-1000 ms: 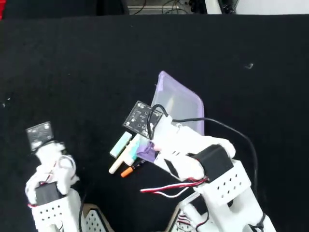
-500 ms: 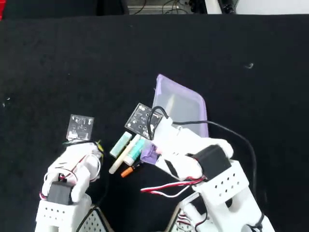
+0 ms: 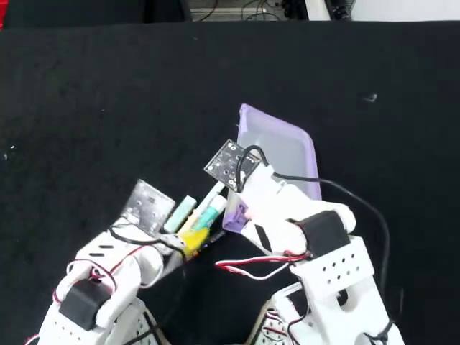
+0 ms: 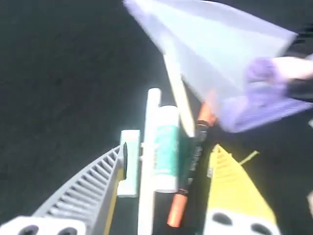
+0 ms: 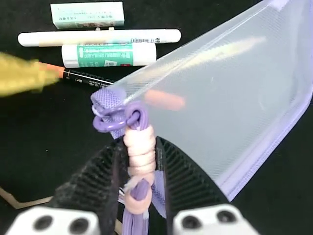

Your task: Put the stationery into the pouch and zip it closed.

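black cloth, a row of stationery waiting at the pouch mouth

the black table cloth [image 3: 86, 93] runs under everything. nearest you, your left gripper [image 4: 168, 156] stands spread wide. one finger is outside the green eraser box [image 5: 87, 14] and the other outside the orange-tipped pen [image 5: 83, 76]. the white pen [image 5: 98, 37] and glue stick [image 5: 108, 54] lie between them, so i judge the whole row could be pushed as one. just beside it, your right gripper [image 5: 139, 156] is pressed together on the purple zipper pull [image 5: 115, 115], likely to hold that corner up and keep the bag from sliding. beyond, the pouch [image 5: 234, 83] lies unzipped. the pen's far end shows through it, under or inside i cannot tell.
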Robot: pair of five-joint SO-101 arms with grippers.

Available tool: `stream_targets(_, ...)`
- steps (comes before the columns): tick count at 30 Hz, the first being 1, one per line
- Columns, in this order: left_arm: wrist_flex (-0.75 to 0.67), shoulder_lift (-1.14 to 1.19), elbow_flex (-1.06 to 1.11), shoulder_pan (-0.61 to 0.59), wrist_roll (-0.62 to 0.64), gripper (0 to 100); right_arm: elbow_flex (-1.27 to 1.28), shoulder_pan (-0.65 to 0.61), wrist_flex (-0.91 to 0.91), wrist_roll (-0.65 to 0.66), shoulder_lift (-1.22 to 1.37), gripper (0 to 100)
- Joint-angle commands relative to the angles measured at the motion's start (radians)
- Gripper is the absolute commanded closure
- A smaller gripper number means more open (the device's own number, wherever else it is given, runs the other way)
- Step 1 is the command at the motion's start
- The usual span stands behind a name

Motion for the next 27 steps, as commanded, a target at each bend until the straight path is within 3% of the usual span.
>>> stream_targets(1,-0.003,0.0,-0.068,0.101,-0.008,71,0.007,0.02,-0.041,-0.002,-0.018,98.8)
stream_targets(13,-0.301,0.0,0.134,0.127,-0.014,71,0.01,0.02,-0.037,0.0,-0.018,98.8)
stream_targets(21,-0.477,0.002,0.217,-0.051,-0.008,71,0.01,0.02,-0.034,0.0,-0.018,98.8)
stream_targets(27,-0.529,0.002,0.222,-0.03,-0.009,71,0.012,0.018,-0.034,0.0,-0.018,98.8)
